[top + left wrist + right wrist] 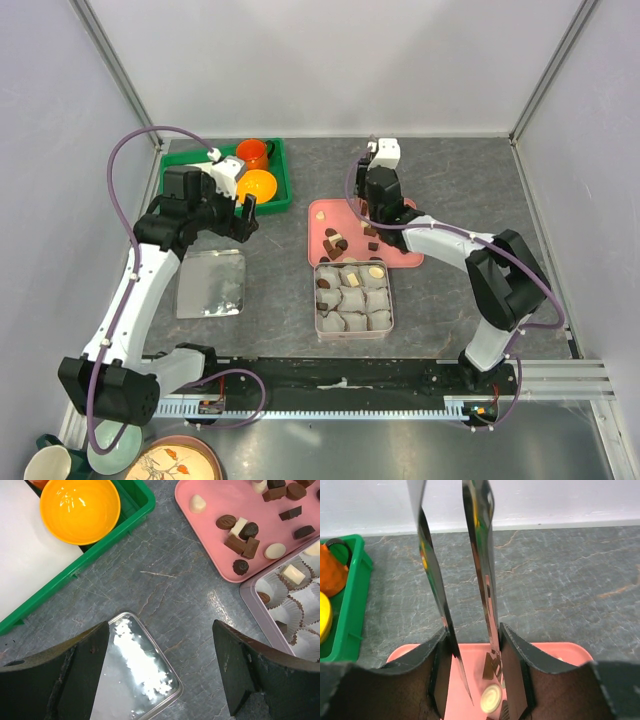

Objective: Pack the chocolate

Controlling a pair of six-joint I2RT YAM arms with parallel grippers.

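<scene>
Metal tongs (481, 555) are clamped between the narrow fingers of the right gripper (472, 647). The two blades stand a little apart with nothing visible between them, and their working tips are low in the wrist view. This gripper hangs over the pink tray (555, 650), just above a round cream piece (490, 698).

Most of the chocolate (245, 535) lies loose on that tray, dark pieces mixed with a few pale ones. A handful already sit in the paper cups (295, 610) of the square tin (256, 611), which touches the tray's near edge, and many cups are empty.

The left gripper (160, 630) is spread wide and holds nothing. It hovers above the bare table (165, 575) between the tin's lid (135, 680) and the tray, with the green bin (137, 502) and its yellow bowl (80, 507) behind.

Packing looks partway done, at the pick stage. The next move likely calls for lowering the tongs around one piece, squeezing gently so it doesn't slip out, and carrying it to an empty cup.
</scene>
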